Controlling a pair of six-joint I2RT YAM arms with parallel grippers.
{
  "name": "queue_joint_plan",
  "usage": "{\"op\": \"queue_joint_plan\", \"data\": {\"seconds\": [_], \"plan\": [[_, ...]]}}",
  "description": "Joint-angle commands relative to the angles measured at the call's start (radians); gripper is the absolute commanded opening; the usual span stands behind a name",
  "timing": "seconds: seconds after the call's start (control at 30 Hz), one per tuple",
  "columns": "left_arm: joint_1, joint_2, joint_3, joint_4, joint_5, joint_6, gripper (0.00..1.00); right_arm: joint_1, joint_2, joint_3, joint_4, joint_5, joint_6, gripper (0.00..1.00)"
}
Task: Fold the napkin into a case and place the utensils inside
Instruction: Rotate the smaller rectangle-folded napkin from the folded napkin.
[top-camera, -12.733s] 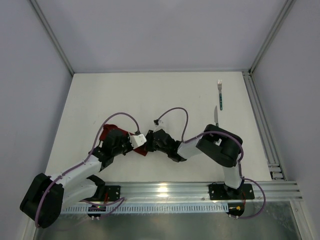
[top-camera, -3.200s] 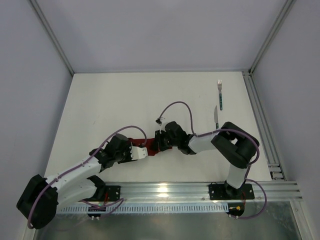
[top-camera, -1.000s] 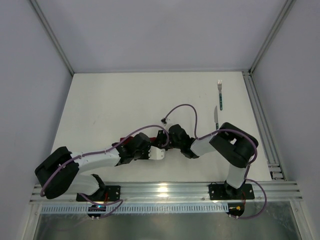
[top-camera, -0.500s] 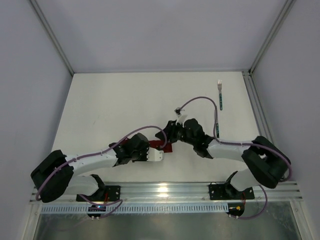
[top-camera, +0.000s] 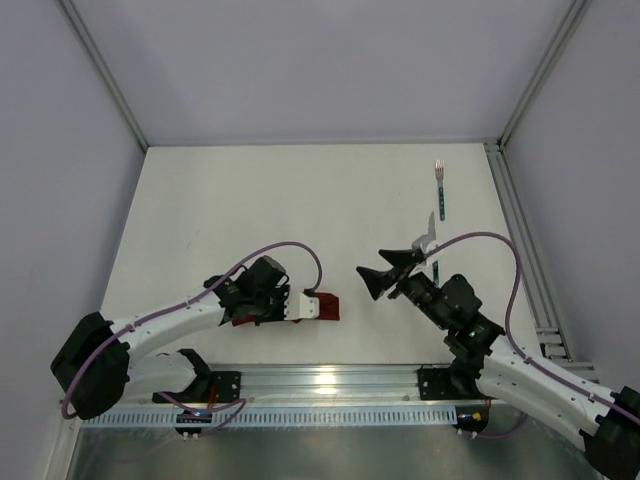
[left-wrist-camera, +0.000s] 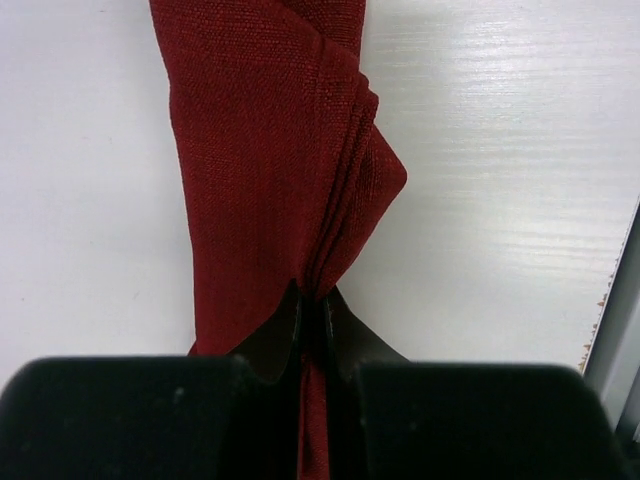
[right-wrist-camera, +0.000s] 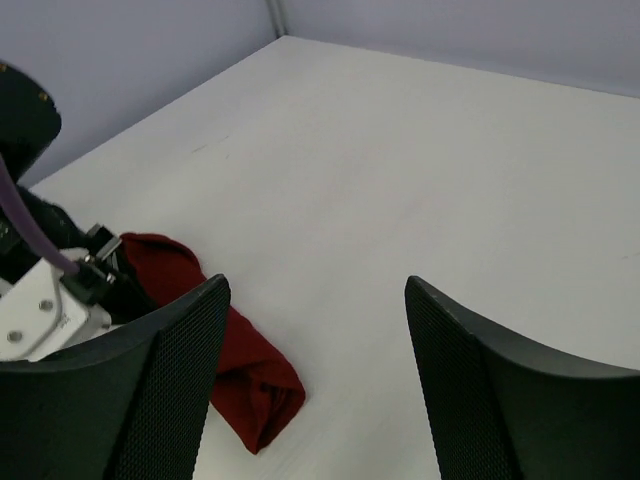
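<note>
The napkin (left-wrist-camera: 265, 150) lies on the table as a narrow, folded dark red case (top-camera: 328, 308), its open end (right-wrist-camera: 255, 395) facing the right arm. My left gripper (left-wrist-camera: 312, 305) is shut on the folded layers along one long edge, and in the top view the left gripper (top-camera: 312, 306) sits over the case's middle. My right gripper (top-camera: 392, 258) hangs open above the table to the right of the case, with nothing between its fingers (right-wrist-camera: 165, 385). The fork (top-camera: 439, 185) and the knife (top-camera: 431, 220) lie at the far right, and the knife is partly behind the right gripper.
An aluminium rail (top-camera: 520, 240) runs along the table's right edge beside the utensils. The front rail (top-camera: 330, 378) carries both arm bases. Grey walls close the back and the sides. The left gripper's white body (right-wrist-camera: 40, 320) shows next to the napkin.
The right gripper has opened, let go of the napkin, and pulled back to the right and upward. The left gripper has shut on the napkin's edge and stayed with it.
</note>
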Motion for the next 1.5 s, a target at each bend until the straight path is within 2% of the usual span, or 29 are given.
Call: {"op": "queue_joint_plan", "data": {"seconds": [0.0, 0.1, 0.13, 0.23, 0.27, 0.33, 0.4, 0.47, 0.5, 0.57, 0.7, 0.8, 1.03, 1.23, 1.37, 1.47], "plan": [[0.022, -0.017, 0.065, -0.082, 0.059, 0.041, 0.00, 0.021, -0.018, -0.047, 0.112, -0.189, -0.199, 0.74], [0.050, -0.022, 0.088, -0.121, 0.082, 0.058, 0.00, 0.223, 0.032, 0.006, -0.021, 0.000, -0.436, 0.72], [0.057, -0.026, 0.105, -0.132, 0.091, 0.060, 0.00, 0.347, 0.078, 0.025, -0.060, 0.116, -0.555, 0.72], [0.086, -0.037, 0.119, -0.160, 0.114, 0.066, 0.00, 0.514, 0.104, 0.048, -0.132, 0.197, -0.685, 0.72], [0.091, -0.038, 0.121, -0.163, 0.114, 0.068, 0.00, 0.535, 0.097, 0.030, -0.138, 0.191, -0.757, 0.73], [0.100, -0.034, 0.121, -0.172, 0.115, 0.071, 0.00, 0.558, 0.109, 0.019, -0.140, 0.171, -0.799, 0.73], [0.106, -0.031, 0.122, -0.174, 0.125, 0.066, 0.00, 0.578, 0.193, 0.013, -0.102, 0.175, -0.807, 0.75], [0.106, -0.029, 0.124, -0.178, 0.132, 0.063, 0.00, 0.622, 0.282, 0.004, -0.027, 0.252, -0.823, 0.77], [0.105, -0.029, 0.124, -0.180, 0.135, 0.062, 0.00, 0.636, 0.373, -0.001, 0.075, 0.273, -0.857, 0.79], [0.106, -0.031, 0.124, -0.180, 0.137, 0.057, 0.00, 0.639, 0.460, -0.018, 0.288, 0.266, -0.863, 0.81], [0.105, -0.020, 0.133, -0.185, 0.148, 0.055, 0.00, 0.638, 0.732, 0.045, 0.450, 0.240, -0.877, 0.84], [0.105, -0.011, 0.145, -0.197, 0.146, 0.052, 0.00, 0.638, 0.837, 0.057, 0.616, 0.229, -0.859, 0.86], [0.105, -0.015, 0.138, -0.192, 0.161, 0.051, 0.00, 0.621, 1.043, 0.111, 0.731, 0.287, -0.824, 0.86], [0.105, -0.015, 0.127, -0.191, 0.161, 0.051, 0.00, 0.570, 1.117, 0.131, 0.756, 0.245, -0.785, 0.86], [0.105, -0.015, 0.127, -0.192, 0.165, 0.052, 0.00, 0.566, 1.140, 0.171, 0.705, 0.223, -0.773, 0.78], [0.105, -0.015, 0.128, -0.195, 0.166, 0.052, 0.00, 0.549, 1.161, 0.180, 0.710, 0.212, -0.750, 0.56]]}}
